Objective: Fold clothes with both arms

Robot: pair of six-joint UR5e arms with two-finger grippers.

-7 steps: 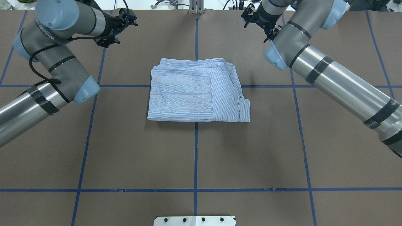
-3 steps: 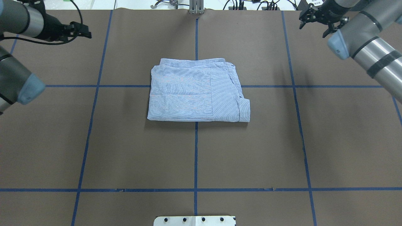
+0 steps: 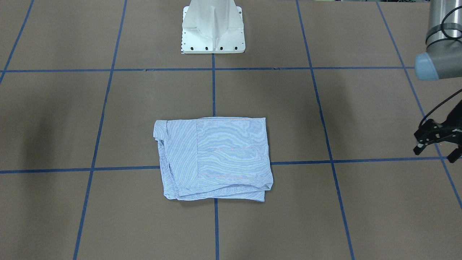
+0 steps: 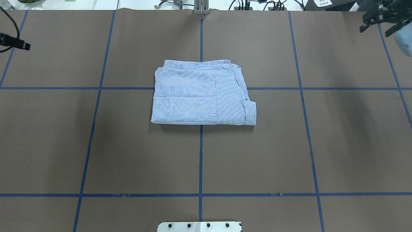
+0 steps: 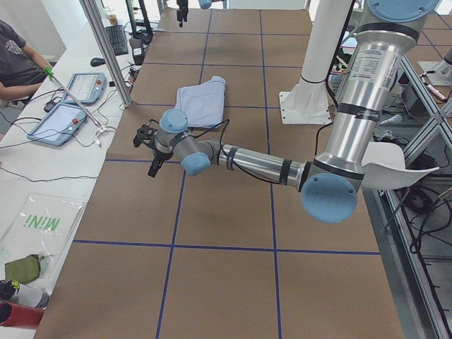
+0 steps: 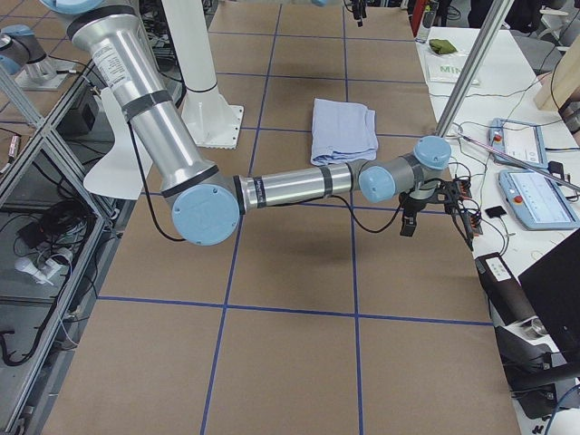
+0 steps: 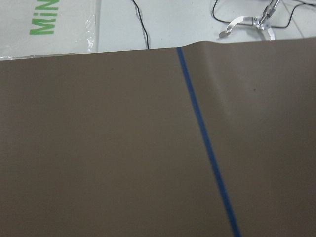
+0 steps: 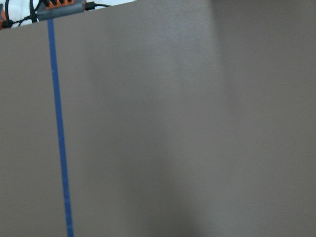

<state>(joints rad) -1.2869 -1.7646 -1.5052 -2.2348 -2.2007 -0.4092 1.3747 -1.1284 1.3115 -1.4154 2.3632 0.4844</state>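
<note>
The clothes, one blue-and-white pinstriped shirt (image 4: pixel 202 93), lie folded into a flat rectangle at the table's middle (image 3: pixel 214 159) (image 5: pixel 200 104) (image 6: pixel 343 131). Neither gripper touches the shirt. My left gripper (image 3: pixel 435 153) hovers far out at the table's left side, fingers spread open and empty; only a fingertip (image 4: pixel 16 43) reaches into the overhead view. My right gripper (image 4: pixel 375 31) is at the far right corner, also open and empty (image 6: pixel 435 222). Both wrist views show mostly brown table and blue tape.
The white pedestal base (image 3: pixel 213 32) stands at the robot's edge of the table. Blue tape lines (image 4: pixel 201 161) grid the brown surface. Beyond the far edge are cables, tablets (image 5: pixel 70 106) (image 6: pixel 535 195) and a seated person's arm (image 5: pixel 14 70).
Both arms have swung outward from near the shirt's far corners to the table's left and right sides. The shirt has not moved.
</note>
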